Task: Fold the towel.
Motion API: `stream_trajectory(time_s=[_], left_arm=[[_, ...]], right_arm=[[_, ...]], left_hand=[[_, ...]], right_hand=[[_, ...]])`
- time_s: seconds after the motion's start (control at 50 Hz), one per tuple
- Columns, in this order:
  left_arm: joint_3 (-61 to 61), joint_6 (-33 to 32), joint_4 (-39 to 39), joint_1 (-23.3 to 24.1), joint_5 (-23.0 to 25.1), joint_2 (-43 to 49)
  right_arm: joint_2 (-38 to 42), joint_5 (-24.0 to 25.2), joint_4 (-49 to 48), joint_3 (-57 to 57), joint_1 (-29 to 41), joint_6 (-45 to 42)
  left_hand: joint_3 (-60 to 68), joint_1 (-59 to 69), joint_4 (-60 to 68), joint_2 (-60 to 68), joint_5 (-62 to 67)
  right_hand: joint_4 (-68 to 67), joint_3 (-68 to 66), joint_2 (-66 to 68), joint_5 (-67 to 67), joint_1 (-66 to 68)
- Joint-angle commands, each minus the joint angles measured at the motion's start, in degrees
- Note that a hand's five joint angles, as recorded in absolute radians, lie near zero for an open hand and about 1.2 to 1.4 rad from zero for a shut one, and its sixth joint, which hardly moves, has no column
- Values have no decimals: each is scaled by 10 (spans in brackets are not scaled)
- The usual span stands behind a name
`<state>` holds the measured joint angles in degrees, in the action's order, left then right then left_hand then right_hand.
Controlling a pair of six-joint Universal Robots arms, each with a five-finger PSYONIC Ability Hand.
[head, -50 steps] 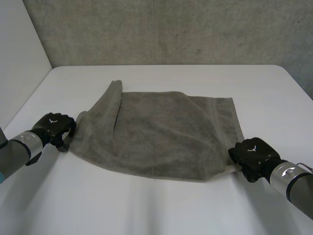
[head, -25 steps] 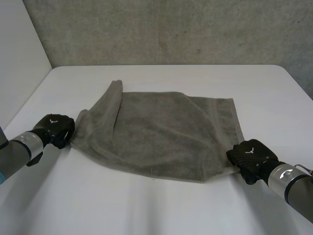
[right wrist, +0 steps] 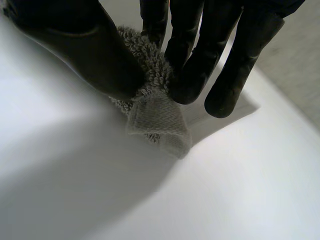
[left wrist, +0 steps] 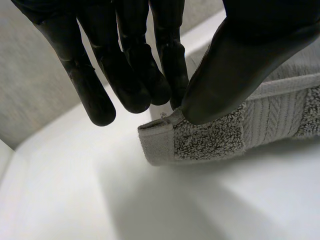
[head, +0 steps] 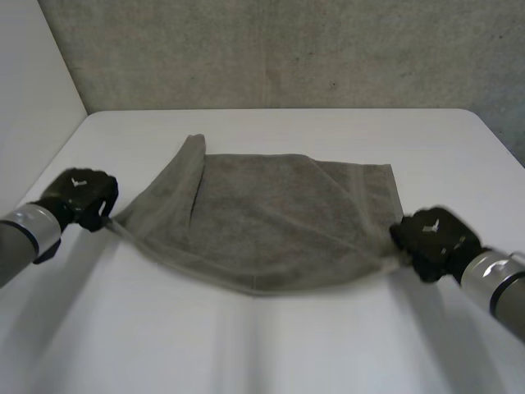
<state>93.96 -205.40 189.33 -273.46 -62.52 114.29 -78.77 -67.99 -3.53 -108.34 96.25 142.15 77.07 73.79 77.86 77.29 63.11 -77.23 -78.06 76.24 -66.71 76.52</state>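
Item: one grey towel [head: 271,222], spread mid-way across the white table [head: 246,353], with the far edge lying flat, the left side rumpled by a ridge running to the far-left corner, and the near edge apparently lifted and sagging between its corners. Left hand [head: 80,197]: thumb and fingers pinched on the near-left corner. Right hand [head: 431,238]: thumb and fingers pinched on the near-right corner, cloth bunched in the grip. Handling note, as judged: carry both corners level and together toward the far edge with the hem taut, then lay corner on corner.
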Motion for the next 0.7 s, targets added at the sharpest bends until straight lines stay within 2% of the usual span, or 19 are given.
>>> stream_trajectory(time_s=[0.02, 0.14, 0.26, 0.3, 0.32, 0.36, 0.6, 0.66, 0.7], left_arm=[[5, 87, -5, -5, 2, -107], [16, 139, -10, -10, 3, -161], [57, 137, -10, -23, 13, -192], [86, 137, -11, -47, 45, -207], [86, 137, -11, -47, 45, -207], [111, 137, -12, -81, 81, -224], [170, 142, -51, -176, 163, -344], [184, 142, -70, -205, 193, -373], [192, 142, -77, -221, 210, -384]], right_arm=[[-93, 8, 72, 68, -3, 64], [-136, 11, 141, 124, -5, 79], [-133, 13, 193, 119, -12, 46], [-133, 13, 200, 109, -13, 30], [-136, 13, 203, 96, -18, 15], [-136, 12, 207, 85, -21, 1], [-173, 16, 290, 84, -28, -35], [-186, 30, 325, 96, -30, -48], [-189, 67, 365, 113, -34, -58]], left_hand=[[29, 62, 21, 27, 69], [29, 62, 21, 27, 69], [29, 62, 21, 27, 69], [29, 62, 21, 27, 69], [29, 62, 21, 27, 69], [29, 62, 21, 27, 69], [29, 62, 21, 27, 69], [29, 62, 21, 27, 69], [29, 62, 21, 27, 69]], right_hand=[[-28, -19, 38, -33, 35], [-28, -19, 38, -33, 35], [-28, -19, 38, -33, 35], [-28, -19, 38, -33, 35], [-28, -19, 38, -33, 35], [-28, -19, 38, -33, 35], [-28, -19, 38, -33, 35], [-28, -19, 38, -33, 35], [-28, -19, 38, -33, 35]])
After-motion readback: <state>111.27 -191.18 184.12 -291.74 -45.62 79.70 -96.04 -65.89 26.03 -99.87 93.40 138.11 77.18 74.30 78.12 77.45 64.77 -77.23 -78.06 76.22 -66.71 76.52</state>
